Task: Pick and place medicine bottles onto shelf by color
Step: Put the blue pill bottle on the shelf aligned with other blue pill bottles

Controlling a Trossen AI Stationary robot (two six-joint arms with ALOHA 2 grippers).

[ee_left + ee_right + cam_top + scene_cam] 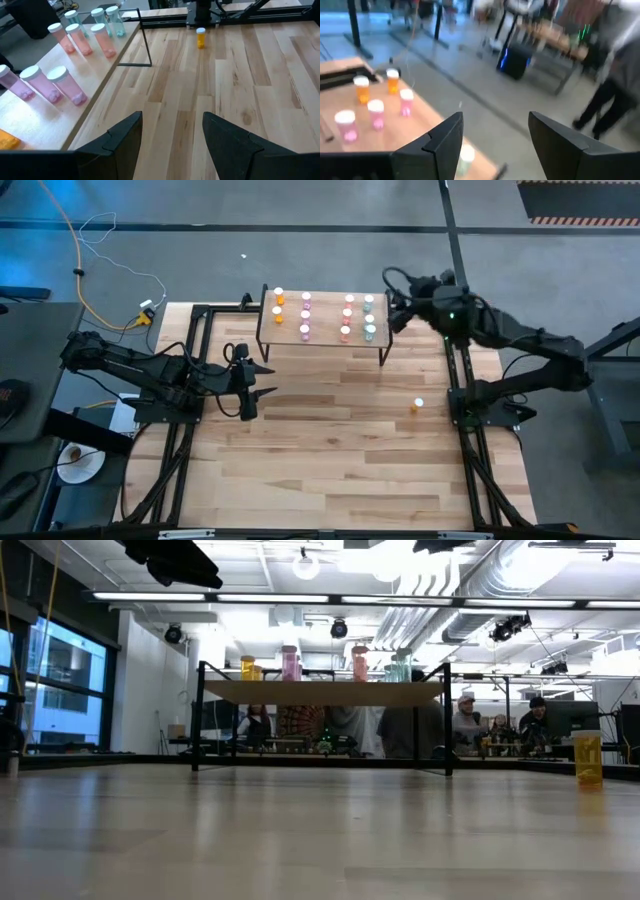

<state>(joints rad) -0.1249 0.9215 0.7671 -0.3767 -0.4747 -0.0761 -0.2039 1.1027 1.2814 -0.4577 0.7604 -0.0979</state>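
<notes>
- One small orange white-capped medicine bottle [418,407] stands upright on the pale wooden surface [330,460], well apart from the raised light-wood shelf [323,340] where the other bottles stand grouped by colour.
- Left gripper [262,380] hovers near the shelf's front left leg, fingers spread, empty; the bottle lies straight ahead of it.
- Right gripper [392,308], beside the shelf's right end, is partly open and empty, and looks nearer to the bottle.

No readable text in any view.

The bottles [65,85] on the shelf [30,120] and the lone orange bottle [200,37] near the tabletop's [225,90] right edge show plain bodies and white caps, with no label to be made out; nothing in the room beyond carries lettering, numbers or brand marks clear enough to read.
</notes>
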